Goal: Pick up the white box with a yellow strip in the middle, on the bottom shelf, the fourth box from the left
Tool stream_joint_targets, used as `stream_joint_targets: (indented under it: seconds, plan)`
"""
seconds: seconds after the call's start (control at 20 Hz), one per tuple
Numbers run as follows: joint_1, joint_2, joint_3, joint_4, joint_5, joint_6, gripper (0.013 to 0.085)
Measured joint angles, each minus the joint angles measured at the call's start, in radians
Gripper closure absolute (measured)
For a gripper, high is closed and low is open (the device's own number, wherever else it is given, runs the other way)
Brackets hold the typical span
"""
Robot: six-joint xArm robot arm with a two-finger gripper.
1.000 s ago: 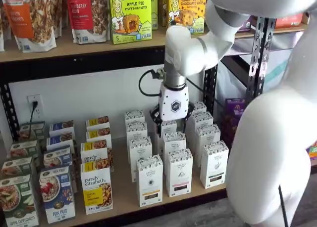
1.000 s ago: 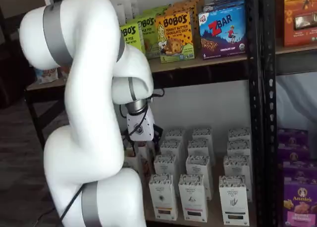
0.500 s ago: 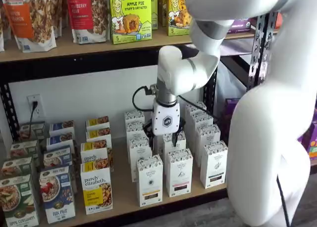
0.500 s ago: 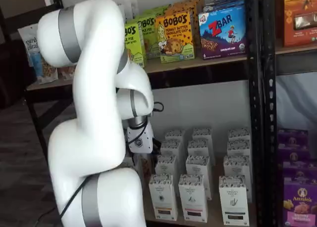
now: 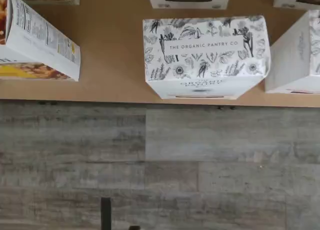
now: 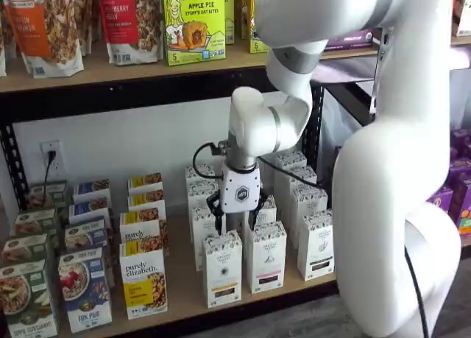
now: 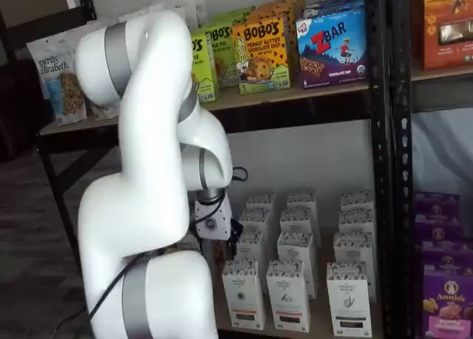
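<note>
The gripper (image 6: 235,210) hovers well above and in front of the white box (image 6: 221,268), fingers spread and empty — nothing is grasped yet. The box stands at the front edge of the bottom shelf (image 6: 184,297), untouched — descent, closing and lifting all remain.

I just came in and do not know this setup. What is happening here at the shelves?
A white robot arm is reaching for a white box in the front row of the bottom shelf. Its hand hovers well above and in front of that box, fingers open, holding nothing. The box stands upright and untouched among similar cartons.
</note>
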State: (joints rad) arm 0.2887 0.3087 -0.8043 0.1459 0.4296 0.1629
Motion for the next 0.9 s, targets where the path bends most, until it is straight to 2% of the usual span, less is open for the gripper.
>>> stream_joint_targets:
  seconds: [0.15,0.25,0.6,0.75,0.9]
  plan:
    - [0.004,0.073,-0.045,0.043,-0.026,-0.038,0.013]
    - [0.005,0.12,-0.077,0.054,-0.036,-0.047,0.013]
    - [-0.007,0.257,-0.189,-0.003,-0.049,-0.008,0.013]
    - [-0.017,0.305,-0.235,-0.007,-0.062,-0.016,0.013]
    - [-0.026,0.344,-0.279,0.01,-0.075,-0.042,0.013]
